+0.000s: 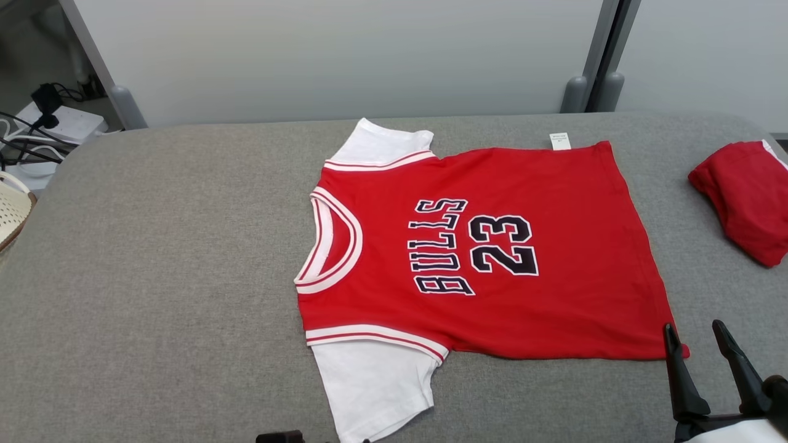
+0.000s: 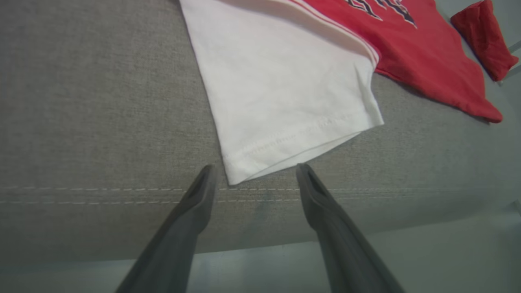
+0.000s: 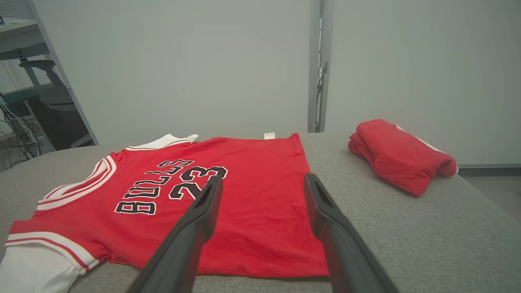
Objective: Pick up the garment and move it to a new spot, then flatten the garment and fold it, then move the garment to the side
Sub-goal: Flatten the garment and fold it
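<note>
Head view: the right gripper (image 1: pixel 692 326) is nearest, at the lower right, its two dark fingers spread apart and empty. Their tips stand just at the near hem corner of the jersey (image 1: pixel 492 258). The jersey lies flat, face up, in the middle of the grey padded table (image 1: pixel 154 277), collar toward the robot's left and hem toward its right, with "BULLS 23" across the chest. One white sleeve points to the far side, and the near sleeve (image 1: pixel 375 387) reaches toward the table's near edge. A small white label (image 1: pixel 559 141) sticks out at the far hem corner. A folded red cloth (image 1: pixel 745 197) sits well apart at the right edge. A pale basket (image 1: pixel 12 212) and cables (image 1: pixel 31 141) show beyond the table's left end.

Left wrist view: the left gripper (image 2: pixel 255 171) is wide open and holds nothing. The hem corner of the near sleeve lies between its fingertips, above the table's stitched edge seam; whether they touch it cannot be told.

Right wrist view: the right gripper's parted fingers frame the jersey's hem end, with the folded red cloth off to the right.
</note>
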Controlling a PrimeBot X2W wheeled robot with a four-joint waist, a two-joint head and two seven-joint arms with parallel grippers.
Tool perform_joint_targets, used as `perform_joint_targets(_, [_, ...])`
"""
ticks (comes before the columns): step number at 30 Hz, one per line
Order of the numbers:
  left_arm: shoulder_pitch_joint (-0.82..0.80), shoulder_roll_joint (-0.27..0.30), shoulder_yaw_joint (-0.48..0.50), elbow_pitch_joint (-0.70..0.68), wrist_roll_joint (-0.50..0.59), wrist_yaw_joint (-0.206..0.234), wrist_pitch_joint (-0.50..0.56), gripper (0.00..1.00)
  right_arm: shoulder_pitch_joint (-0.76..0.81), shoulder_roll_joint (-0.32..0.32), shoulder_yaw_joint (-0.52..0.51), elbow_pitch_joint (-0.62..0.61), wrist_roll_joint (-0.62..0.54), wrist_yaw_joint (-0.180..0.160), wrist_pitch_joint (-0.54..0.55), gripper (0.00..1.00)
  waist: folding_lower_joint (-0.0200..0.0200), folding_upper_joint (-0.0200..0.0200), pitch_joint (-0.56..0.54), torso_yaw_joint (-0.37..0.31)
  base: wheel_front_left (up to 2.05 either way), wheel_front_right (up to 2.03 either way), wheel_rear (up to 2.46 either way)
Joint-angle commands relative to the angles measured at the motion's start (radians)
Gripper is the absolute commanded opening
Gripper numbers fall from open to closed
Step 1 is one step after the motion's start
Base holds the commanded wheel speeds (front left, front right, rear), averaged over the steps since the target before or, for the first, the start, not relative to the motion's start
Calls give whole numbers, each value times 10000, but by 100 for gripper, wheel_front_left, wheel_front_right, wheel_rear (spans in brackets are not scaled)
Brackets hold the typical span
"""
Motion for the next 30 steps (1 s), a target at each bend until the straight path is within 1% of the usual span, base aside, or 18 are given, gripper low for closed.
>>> perform_joint_targets(1, [-582,-4,226,-83,-56,117,-93,100,-388,-265,218,-289,-62,0,-133,100,0,0,71,-48,0,0,0])
perform_joint_targets(6, [-957,-4,-78,487,-237,344,-192,100,-525,-332,260,-294,-39,0,-134,100,0,0,180,-172,0,0,0])
perform_joint_targets(11, [-1253,-4,-328,982,-619,411,-281,100,-598,-393,252,-285,-10,0,-134,100,0,0,244,-282,0,0,0])
perform_joint_targets(14, [-1463,-5,-547,1220,-649,406,-435,100,-631,-419,234,-285,-2,0,-134,100,0,0,285,-315,0,0,0])
perform_joint_targets(15, [-1517,-5,-594,1289,-691,372,-489,82,-643,-426,229,-281,4,0,-134,100,0,0,295,-323,0,0,0])
perform_joint_targets(16, [-1572,-5,-659,1372,-727,329,-492,44,-657,-440,229,-268,11,0,-134,100,0,0,304,-331,0,0,0])
perform_joint_targets(17, [-1624,-5,-707,1433,-765,282,-532,9,-673,-454,229,-259,14,0,-134,100,0,0,313,-335,0,0,0])
perform_joint_targets(18, [-1674,-5,-762,1505,-787,242,-558,0,-685,-459,227,-256,18,0,-134,100,0,0,322,-338,0,0,0])
perform_joint_targets(22, [-1863,-5,-933,1786,-848,60,-538,0,-724,-486,226,-206,10,0,-134,100,0,0,383,-321,0,0,0])
perform_joint_targets(24, [-1924,35,-942,1853,-840,14,-554,0,-779,-447,175,83,138,0,-134,100,0,0,456,-309,0,0,0])
perform_joint_targets(27, [-1971,267,-868,1736,-795,53,-663,0,-1074,-307,34,915,642,0,-134,100,0,0,621,-273,0,0,0])
perform_joint_targets(30, [-1927,623,-796,1421,-742,124,-676,0,-1566,-417,155,2228,1038,0,-40,100,0,0,776,-161,0,0,0])
